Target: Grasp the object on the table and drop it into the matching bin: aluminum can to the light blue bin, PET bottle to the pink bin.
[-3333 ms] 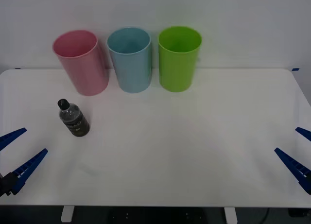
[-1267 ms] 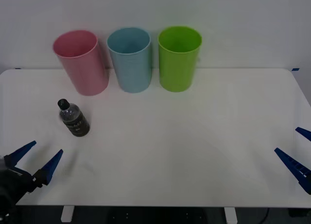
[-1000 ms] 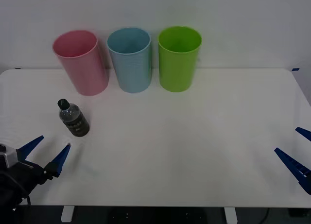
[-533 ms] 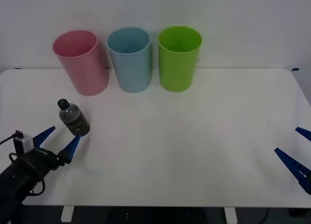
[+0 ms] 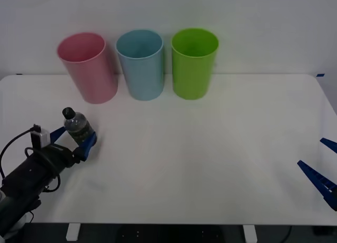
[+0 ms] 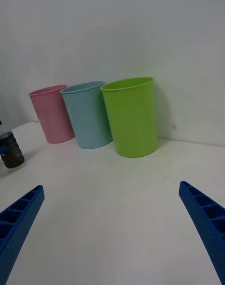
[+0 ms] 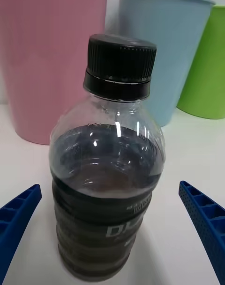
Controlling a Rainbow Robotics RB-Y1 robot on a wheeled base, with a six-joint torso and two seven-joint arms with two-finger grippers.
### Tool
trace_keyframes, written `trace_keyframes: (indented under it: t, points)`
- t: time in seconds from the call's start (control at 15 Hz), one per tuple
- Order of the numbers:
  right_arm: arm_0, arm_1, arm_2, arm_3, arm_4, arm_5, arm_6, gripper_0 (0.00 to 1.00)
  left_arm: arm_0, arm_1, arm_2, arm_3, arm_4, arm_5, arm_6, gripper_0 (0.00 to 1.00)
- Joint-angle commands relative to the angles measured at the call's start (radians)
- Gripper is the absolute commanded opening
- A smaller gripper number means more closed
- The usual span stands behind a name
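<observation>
The PET bottle (image 5: 77, 125), small and clear with a black cap and dark lower body, stands upright on the left part of the white table (image 5: 210, 148). My left gripper (image 5: 72, 141) is open, one blue finger on each side of the bottle's lower body; whether they touch it I cannot tell. In the left wrist view the bottle (image 7: 108, 182) stands close up between the left gripper (image 7: 112, 229) fingers. The pink bin (image 5: 88, 67) and the light blue bin (image 5: 140, 64) stand at the table's back. My right gripper (image 5: 325, 166) waits open at the right edge.
A green bin (image 5: 194, 62) stands right of the light blue bin, against the white wall. From the right wrist view the three bins (image 6: 93, 114) line up far off, with the bottle (image 6: 10, 149) to their left. The left arm's black body lies over the table's front left corner.
My left gripper has moved forward from the table's front left corner until its open fingers flank the bottle. The bottle, the bins and the right gripper have not moved.
</observation>
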Motion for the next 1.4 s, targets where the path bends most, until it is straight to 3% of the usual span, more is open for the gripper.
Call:
trace_keyframes:
  t: [0.07, 0.8, 0.87, 0.93, 1.0, 1.07, 1.4]
  points:
    - [0.0, 0.0, 0.0, 0.0, 0.0, 0.0, 0.0, 1.0, -0.036, 0.0, -0.01, 0.019, -0.013, 0.051, -0.005, 1.0]
    - [0.0, 0.0, 0.0, 0.0, 0.0, 0.0, 0.0, 1.0, -0.093, 0.0, -0.013, 0.085, -0.016, 0.059, -0.024, 1.0]
    - [0.0, 0.0, 0.0, 0.0, 0.0, 0.0, 0.0, 1.0, -0.091, 0.0, -0.012, 0.085, -0.016, 0.057, -0.027, 0.57]
    - [0.0, 0.0, 0.0, 0.0, 0.0, 0.0, 0.0, 1.0, -0.091, 0.0, -0.012, 0.085, -0.016, 0.057, -0.03, 0.25]
    - [0.0, 0.0, 0.0, 0.0, 0.0, 0.0, 0.0, 1.0, -0.091, 0.0, -0.012, 0.085, -0.016, 0.057, -0.035, 0.11]
    - [0.0, 0.0, 0.0, 0.0, 0.0, 0.0, 0.0, 1.0, -0.09, 0.0, -0.012, 0.085, -0.016, 0.057, -0.038, 0.01]
    - [0.0, 0.0, 0.0, 0.0, 0.0, 0.0, 0.0, 1.0, -0.088, 0.002, -0.013, 0.085, -0.015, 0.057, -0.042, 0.0]
